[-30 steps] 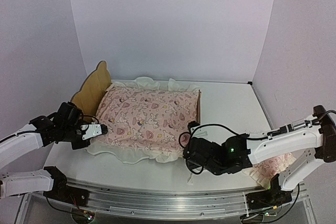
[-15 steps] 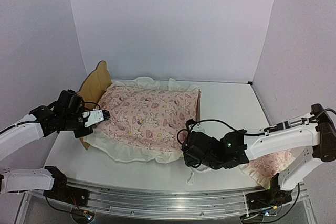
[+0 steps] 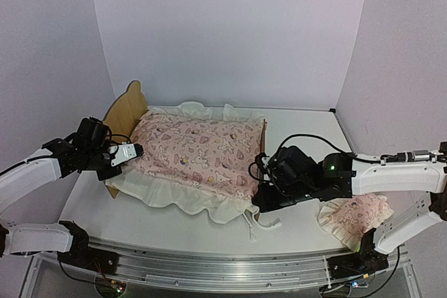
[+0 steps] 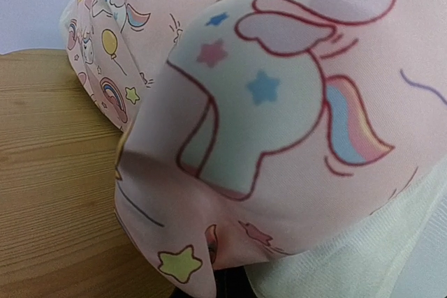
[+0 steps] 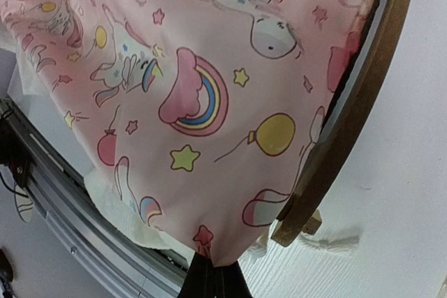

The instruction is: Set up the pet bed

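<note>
Top external: gripping pink cover point(image 3: 195, 148) at two near corners with left pincer point(image 3: 137, 150) and right pincer point(image 3: 260, 200), both clamped on fabric, likely to draw it taut over pet bed point(image 3: 126, 113), left-centre on tabletop point(image 3: 304, 130).

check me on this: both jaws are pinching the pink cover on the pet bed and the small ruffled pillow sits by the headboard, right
Only the pillow is wrong: the top external view shows it lying on the table to the right of the pet bed, not by the headboard. Both jaws do pinch the pink cover on it.
</note>
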### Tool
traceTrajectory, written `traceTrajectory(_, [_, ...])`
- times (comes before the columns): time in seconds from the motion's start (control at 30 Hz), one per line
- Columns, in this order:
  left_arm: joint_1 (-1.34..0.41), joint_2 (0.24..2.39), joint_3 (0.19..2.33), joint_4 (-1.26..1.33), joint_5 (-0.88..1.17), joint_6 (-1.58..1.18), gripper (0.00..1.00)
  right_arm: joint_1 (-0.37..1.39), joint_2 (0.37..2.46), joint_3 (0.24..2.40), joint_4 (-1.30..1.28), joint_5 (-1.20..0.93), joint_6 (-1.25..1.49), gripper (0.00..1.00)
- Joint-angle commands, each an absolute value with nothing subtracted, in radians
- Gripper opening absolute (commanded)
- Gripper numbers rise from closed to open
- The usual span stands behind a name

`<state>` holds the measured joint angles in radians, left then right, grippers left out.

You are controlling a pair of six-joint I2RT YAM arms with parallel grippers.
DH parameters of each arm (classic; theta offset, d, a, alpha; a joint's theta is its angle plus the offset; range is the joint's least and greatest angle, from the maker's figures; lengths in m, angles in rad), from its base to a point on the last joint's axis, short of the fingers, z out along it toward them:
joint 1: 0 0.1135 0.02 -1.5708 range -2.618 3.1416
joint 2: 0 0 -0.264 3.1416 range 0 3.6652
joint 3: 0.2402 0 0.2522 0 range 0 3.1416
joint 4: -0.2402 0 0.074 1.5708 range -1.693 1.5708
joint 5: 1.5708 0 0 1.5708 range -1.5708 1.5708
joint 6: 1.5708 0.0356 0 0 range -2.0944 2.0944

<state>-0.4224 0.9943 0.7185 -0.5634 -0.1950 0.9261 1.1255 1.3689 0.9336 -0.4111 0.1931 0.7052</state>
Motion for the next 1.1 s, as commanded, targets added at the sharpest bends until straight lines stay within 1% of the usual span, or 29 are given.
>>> traceTrajectory(0.0, [-0.38,0.997,0.746,-0.527,-0.251,0.947,0.0,1.092,1.356,0.912,-0.517,0.035,0.681,0.0])
traceTrajectory(0.17, [-0.367,1.0,0.735,-0.519,-0.244,0.962,0.0,1.07,1.339,0.921,-0.529,-0.015,0.667,0.01])
traceTrajectory(0.2, [-0.367,1.005,0.737,-0.519,-0.237,0.961,0.0,1.07,1.353,0.933,-0.53,-0.029,0.661,0.03])
traceTrajectory(0.23, [-0.367,1.011,0.742,-0.523,-0.227,0.958,0.01,1.071,1.369,0.946,-0.532,-0.049,0.653,0.11])
traceTrajectory(0.27, [-0.367,1.016,0.75,-0.533,-0.214,0.953,0.04,1.071,1.385,0.958,-0.534,-0.066,0.645,0.21])
traceTrajectory(0.3, [-0.367,1.02,0.76,-0.548,-0.192,0.948,0.12,1.071,1.396,0.967,-0.539,-0.072,0.637,0.28])
traceTrajectory(0.37, [-0.367,1.021,0.778,-0.573,-0.152,0.94,0.28,1.07,1.385,0.966,-0.544,-0.058,0.627,0.33])
traceTrajectory(0.47, [-0.367,1.007,0.801,-0.613,-0.093,0.94,0.46,1.07,1.319,0.936,-0.546,-0.01,0.628,0.37])
traceTrajectory(0.57, [-0.367,0.986,0.81,-0.629,-0.041,0.94,0.55,1.07,1.261,0.878,-0.55,0.014,0.648,0.39])
traceTrajectory(0.67, [-0.367,0.983,0.838,-0.66,0.034,0.923,0.63,1.07,1.244,0.819,-0.564,0.037,0.678,0.39])
traceTrajectory(0.83, [-0.368,0.977,0.913,-0.742,0.194,0.919,0.69,1.095,1.257,0.708,-0.536,0.089,0.7,0.33])
traceTrajectory(0.9, [-0.369,0.982,0.951,-0.756,0.242,0.91,0.71,1.165,1.262,0.674,-0.456,0.155,0.683,0.33])
traceTrajectory(0.97, [-0.372,0.996,0.988,-0.764,0.28,0.901,0.73,1.243,1.27,0.648,-0.323,0.251,0.66,0.36])
traceTrajectory(1.07, [-0.377,1.011,1.027,-0.793,0.327,0.916,0.77,1.29,1.304,0.631,-0.214,0.336,0.648,0.41])
